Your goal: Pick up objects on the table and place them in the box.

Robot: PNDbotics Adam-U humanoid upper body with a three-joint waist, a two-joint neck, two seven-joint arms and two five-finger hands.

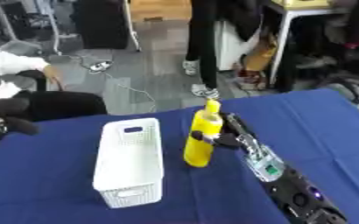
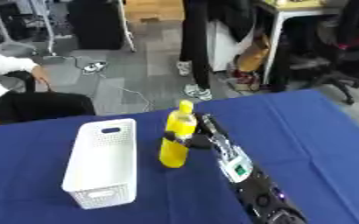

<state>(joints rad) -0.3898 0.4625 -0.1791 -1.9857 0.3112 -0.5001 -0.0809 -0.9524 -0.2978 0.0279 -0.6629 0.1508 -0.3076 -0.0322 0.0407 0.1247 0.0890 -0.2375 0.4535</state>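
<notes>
1. A blue cloth (image 1: pixel 320 127) covers the table, with creases showing near its right side.
2. Grey carpet floor (image 1: pixel 148 70) lies beyond the table's far edge.
3. A cable (image 1: pixel 133 89) trails across that floor.
4. A white-framed desk (image 1: pixel 286 26) stands at the far right, its leg coming straight down to the floor.
5. A black office chair (image 2: pixel 336 65) sits just right of the desk.
6. A black chair back (image 1: pixel 56 105) rises at the table's far left edge.
7. A brown paper bag (image 1: pixel 160 9) rests on the floor beside the desk.
</notes>
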